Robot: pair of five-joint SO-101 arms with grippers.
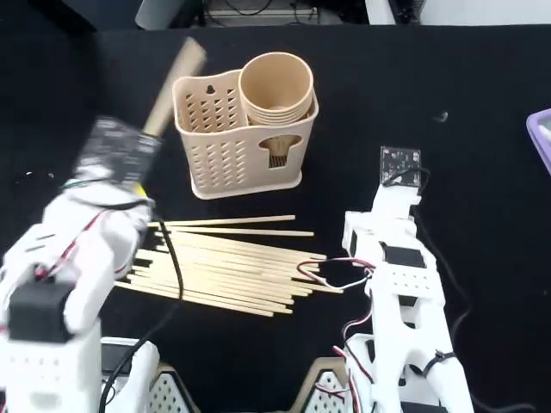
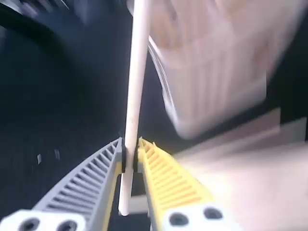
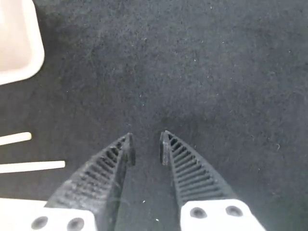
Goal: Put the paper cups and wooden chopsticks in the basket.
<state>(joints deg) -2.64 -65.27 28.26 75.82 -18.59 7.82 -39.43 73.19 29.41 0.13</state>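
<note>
**Left arm holds one chopstick up beside the basket; right arm idle over bare bench**

The left arm (image 1: 77, 258) stands at the near left of the bench (image 1: 482, 215), its wrist lifted and angled toward the basket (image 1: 224, 151). The left fingers (image 2: 159, 168) are clamped on a single wooden chopstick (image 2: 136, 72), gripping it close to its lower end, with a short stub sticking out below the grip.

From above, the held chopstick's long axis slants away from the arm, up and to the right. Its free end lies just off the basket's far left corner, above the rim and outside it.

The right arm (image 1: 400, 275) stretches straight ahead on the right side. The right fingers (image 3: 187, 168) are slightly parted, with nothing between them, low over black cloth.

The paper cups (image 1: 275, 86) sit stacked in the basket's right compartment. The slotted left compartment lies next to the raised chopstick's tip.

The chopstick pile (image 1: 232, 267) lies flat in front of the basket, between the two arms, with the sticks running left to right. Their left ends pass under the left arm, and their right ends lie by the right arm's red cable.

Open cloth spreads right of the basket. A purple object (image 1: 541, 138) sits at the right edge.
</note>
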